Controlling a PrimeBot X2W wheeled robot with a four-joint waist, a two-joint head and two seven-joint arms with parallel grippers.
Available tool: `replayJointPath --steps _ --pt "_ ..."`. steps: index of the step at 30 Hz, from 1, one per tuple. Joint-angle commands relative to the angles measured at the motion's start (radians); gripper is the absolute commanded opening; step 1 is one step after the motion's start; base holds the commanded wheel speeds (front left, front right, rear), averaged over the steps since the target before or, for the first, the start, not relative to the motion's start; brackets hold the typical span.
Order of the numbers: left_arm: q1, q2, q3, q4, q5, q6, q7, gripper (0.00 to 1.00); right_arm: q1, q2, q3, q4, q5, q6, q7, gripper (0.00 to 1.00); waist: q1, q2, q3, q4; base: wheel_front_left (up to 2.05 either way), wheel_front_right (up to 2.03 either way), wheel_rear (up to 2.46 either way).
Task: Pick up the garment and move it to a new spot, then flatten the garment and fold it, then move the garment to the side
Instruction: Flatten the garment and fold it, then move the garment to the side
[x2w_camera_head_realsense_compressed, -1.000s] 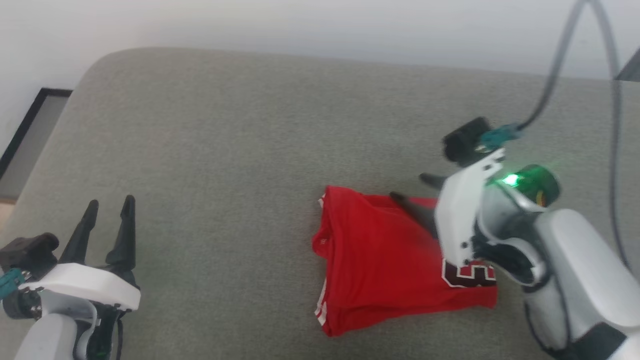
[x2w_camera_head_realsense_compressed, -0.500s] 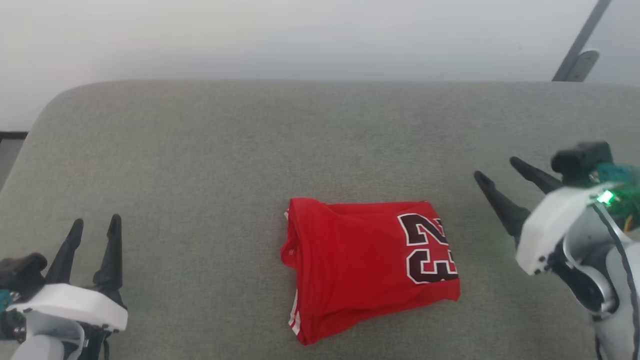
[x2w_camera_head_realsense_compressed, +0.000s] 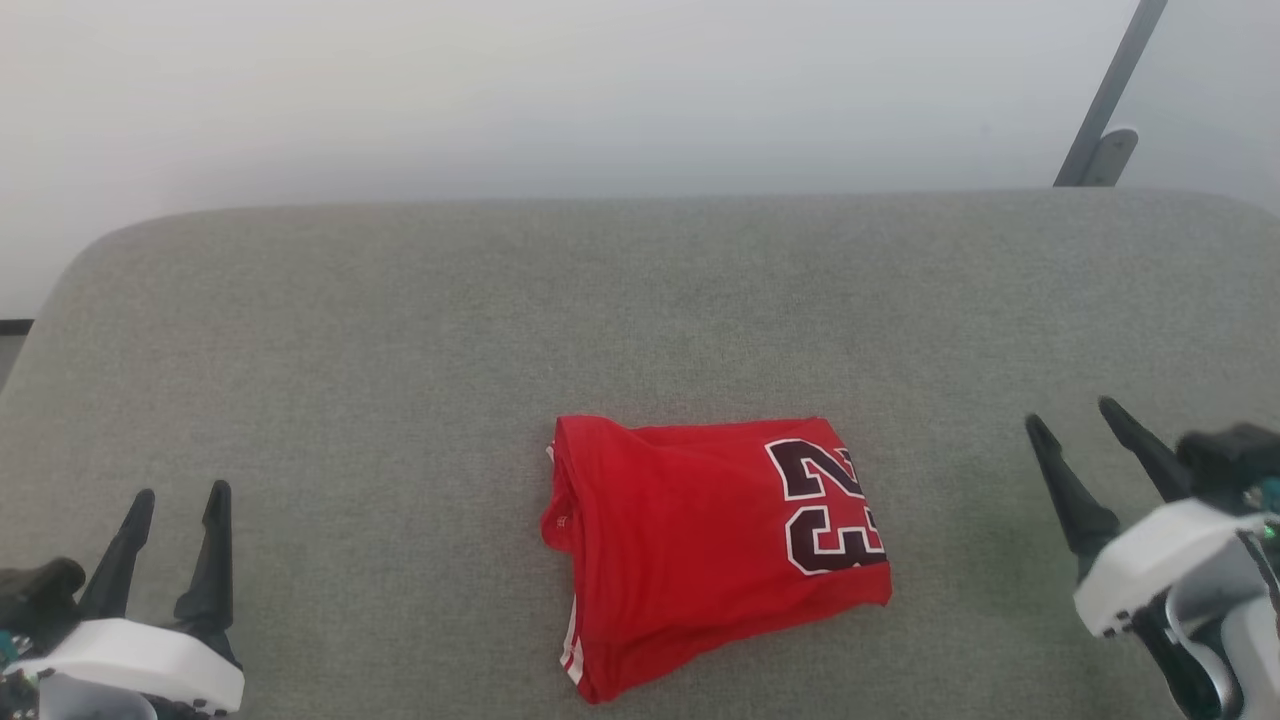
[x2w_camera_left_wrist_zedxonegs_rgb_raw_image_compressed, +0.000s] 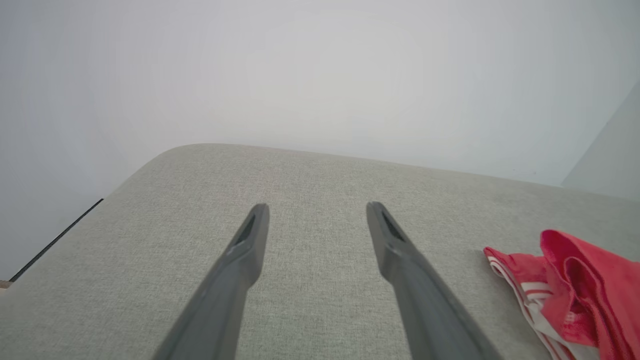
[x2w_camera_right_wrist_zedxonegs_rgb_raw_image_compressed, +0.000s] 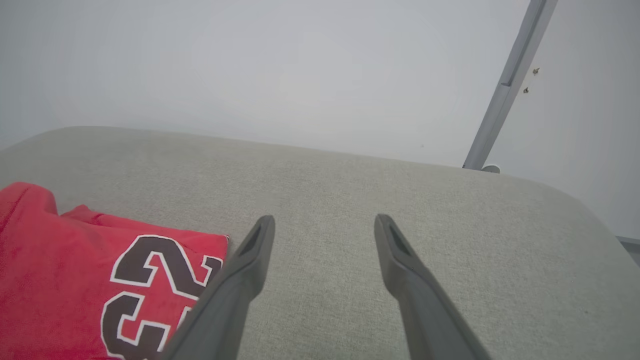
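Observation:
The garment (x2w_camera_head_realsense_compressed: 700, 545) lies folded into a red rectangle on the grey cushion (x2w_camera_head_realsense_compressed: 400, 350), its dark "23" facing up at the right end and white-and-red trim at the lower left corner. In the left wrist view the garment (x2w_camera_left_wrist_zedxonegs_rgb_raw_image_compressed: 575, 295) shows at the right edge; in the right wrist view the garment (x2w_camera_right_wrist_zedxonegs_rgb_raw_image_compressed: 75, 280) fills the lower left. My left gripper (x2w_camera_head_realsense_compressed: 176, 494) stands open at the lower left, far from the cloth. My right gripper (x2w_camera_head_realsense_compressed: 1070, 412) stands open to the garment's right, apart from it. Nothing is between either pair of fingers.
A white wall (x2w_camera_head_realsense_compressed: 600, 90) rises behind the cushion. A grey metal bar (x2w_camera_head_realsense_compressed: 1105, 110) leans at the back right, also seen as the grey bar (x2w_camera_right_wrist_zedxonegs_rgb_raw_image_compressed: 510, 85) in the right wrist view. The cushion's rounded left corner (x2w_camera_head_realsense_compressed: 90, 260) drops off toward a dark strip.
My right gripper, which was over the garment a second ago, has pulled away to the right and stands open. The garment now lies uncovered. The camera has shifted.

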Motion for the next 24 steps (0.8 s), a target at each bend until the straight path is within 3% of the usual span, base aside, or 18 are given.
replayJointPath --steps 1,9,24 --pt "0.014 -0.002 0.007 -0.004 0.004 -0.002 -0.004 1.0 0.013 0.005 -0.01 0.013 0.004 0.0 -0.018 1.0 0.0 0.0 -0.006 0.0 0.0 0.0 0.0" --pt "0.045 -0.009 0.02 -0.014 0.012 -0.002 -0.004 1.0 0.068 0.026 -0.04 0.076 0.013 0.0 -0.088 1.0 0.0 0.0 -0.026 0.007 0.0 0.0 0.0" --pt "0.049 -0.004 0.016 -0.018 0.016 -0.002 -0.004 1.0 0.076 0.03 -0.024 0.1 0.035 0.0 -0.093 1.0 0.0 0.0 -0.032 0.008 0.0 0.0 0.0"
